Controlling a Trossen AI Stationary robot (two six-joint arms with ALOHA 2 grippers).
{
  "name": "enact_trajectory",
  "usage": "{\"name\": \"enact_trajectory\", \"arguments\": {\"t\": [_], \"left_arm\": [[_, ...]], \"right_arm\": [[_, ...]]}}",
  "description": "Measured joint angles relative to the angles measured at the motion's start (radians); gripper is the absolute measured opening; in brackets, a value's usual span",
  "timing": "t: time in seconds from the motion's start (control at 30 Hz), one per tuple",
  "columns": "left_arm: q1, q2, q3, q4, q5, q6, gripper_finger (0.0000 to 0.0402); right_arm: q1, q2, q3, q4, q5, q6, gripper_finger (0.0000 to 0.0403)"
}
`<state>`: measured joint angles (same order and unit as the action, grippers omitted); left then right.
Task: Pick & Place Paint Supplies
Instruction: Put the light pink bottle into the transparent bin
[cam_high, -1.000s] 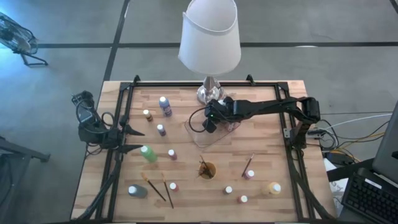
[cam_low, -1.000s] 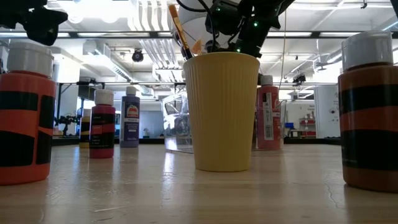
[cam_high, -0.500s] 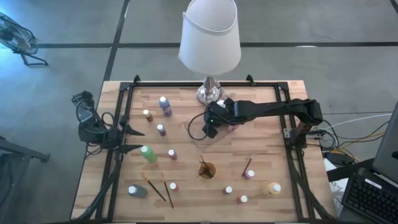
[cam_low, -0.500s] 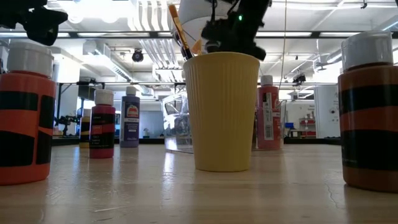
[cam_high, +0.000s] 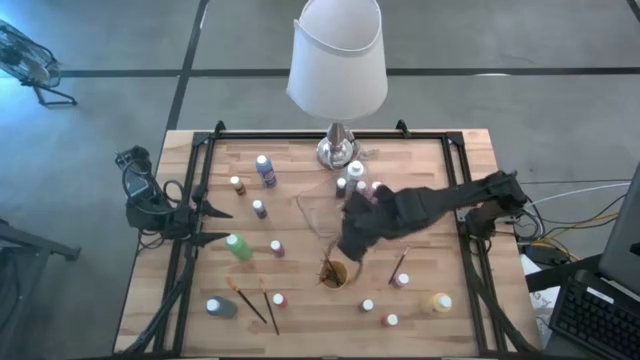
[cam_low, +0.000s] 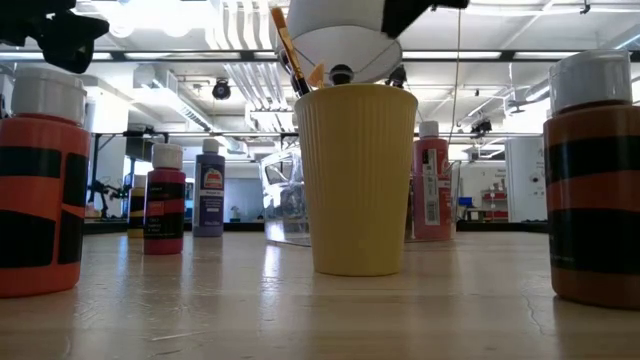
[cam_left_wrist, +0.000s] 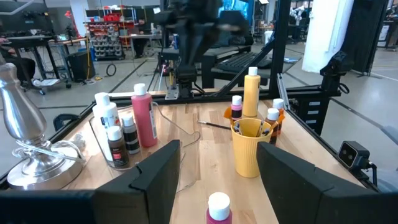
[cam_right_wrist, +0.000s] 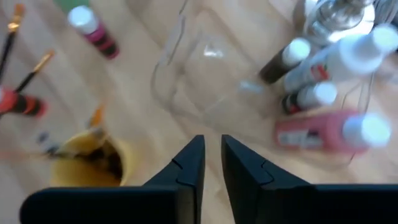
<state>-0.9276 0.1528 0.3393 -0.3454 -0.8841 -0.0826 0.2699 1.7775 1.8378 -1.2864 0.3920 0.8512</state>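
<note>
Your right gripper (cam_right_wrist: 211, 165) hangs over the table between the clear tray (cam_high: 318, 212) and the yellow cup (cam_high: 333, 273), fingers nearly together and empty. Four paint bottles (cam_right_wrist: 329, 130) sit in the tray; others stand scattered. Your left gripper (cam_high: 222, 224) waits partly open at the left edge

A pale wooden tabletop (cam_high: 300, 310) stands on a grey concrete floor (cam_high: 100, 110) crossed by dark seams. A white-shaded lamp (cam_high: 337, 55) on a silver base stands at the far edge. Ceiling ducts (cam_low: 180, 85) hang overhead (lit brightly), with red-stocked shelving (cam_left_wrist: 109, 28) beyond the tabletop.
</note>
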Motion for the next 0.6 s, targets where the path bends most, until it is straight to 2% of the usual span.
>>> {"name": "enact_trajectory", "arguments": {"t": [0.27,0.6], "left_arm": [[0.000,0.000,0.000,0.000,0.000,0.000,0.0218],[0.000,0.000,0.000,0.000,0.000,0.000,0.0218]], "right_arm": [[0.170,0.003,0.068,-0.108,0.001,0.256,0.0012],[0.341,0.008,0.024,-0.110,0.001,0.537,0.0009]]}}
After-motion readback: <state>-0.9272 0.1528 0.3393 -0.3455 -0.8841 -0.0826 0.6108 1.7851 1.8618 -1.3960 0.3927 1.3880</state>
